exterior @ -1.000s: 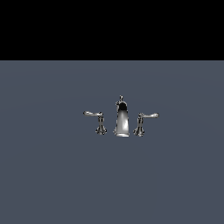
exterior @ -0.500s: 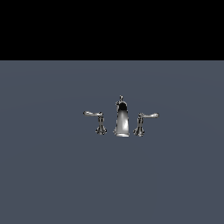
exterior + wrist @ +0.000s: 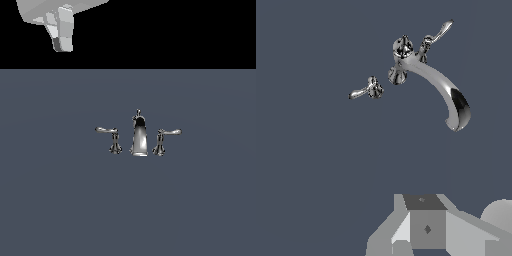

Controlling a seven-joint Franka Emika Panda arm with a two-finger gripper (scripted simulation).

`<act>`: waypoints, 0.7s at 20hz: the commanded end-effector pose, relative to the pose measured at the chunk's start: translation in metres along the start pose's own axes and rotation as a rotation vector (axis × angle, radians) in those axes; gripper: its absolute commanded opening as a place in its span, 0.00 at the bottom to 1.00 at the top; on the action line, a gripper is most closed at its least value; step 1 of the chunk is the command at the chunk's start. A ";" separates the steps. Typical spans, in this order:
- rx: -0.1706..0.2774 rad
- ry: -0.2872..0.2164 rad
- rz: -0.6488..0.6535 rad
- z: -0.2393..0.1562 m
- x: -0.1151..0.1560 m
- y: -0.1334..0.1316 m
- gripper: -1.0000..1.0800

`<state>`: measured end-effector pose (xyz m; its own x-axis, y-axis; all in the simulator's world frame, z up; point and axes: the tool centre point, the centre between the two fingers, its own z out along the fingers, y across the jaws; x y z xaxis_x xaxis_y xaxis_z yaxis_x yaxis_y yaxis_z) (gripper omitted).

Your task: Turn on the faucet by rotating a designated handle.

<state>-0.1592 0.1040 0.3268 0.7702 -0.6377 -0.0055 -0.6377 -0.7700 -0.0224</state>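
Observation:
The chrome faucet (image 3: 140,139) stands in the middle of the grey surface, its tapered spout topped by a small knob. The handle (image 3: 108,131) is the lever on the exterior view's left, its slim arm pointing left from a flared pedestal. A mirror-image handle (image 3: 169,133) stands on the right. My gripper (image 3: 61,46) hangs at the top left of the exterior view, far above and away from the faucet; its fingers look pressed together and hold nothing. The wrist view shows the curved spout (image 3: 442,90), the handle (image 3: 364,91) and my fingers (image 3: 426,227) at the frame's edge.
A flat grey surface (image 3: 60,200) spreads around the faucet on all sides. A black background lies beyond its far edge. Nothing else stands on it.
My gripper has come into the exterior view at the top left, where nothing showed before. The faucet and both handles have not moved.

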 end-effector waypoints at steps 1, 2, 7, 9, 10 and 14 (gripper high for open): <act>0.001 0.000 0.055 0.013 0.005 -0.010 0.00; 0.001 0.000 0.076 0.018 0.007 -0.014 0.00; 0.001 0.000 0.178 0.043 0.019 -0.032 0.00; 0.001 0.000 0.218 0.053 0.024 -0.039 0.00; 0.001 0.000 0.237 0.058 0.026 -0.042 0.00; 0.000 0.001 0.313 0.076 0.037 -0.054 0.00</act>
<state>-0.1017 0.1223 0.2590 0.5615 -0.8274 -0.0109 -0.8274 -0.5612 -0.0197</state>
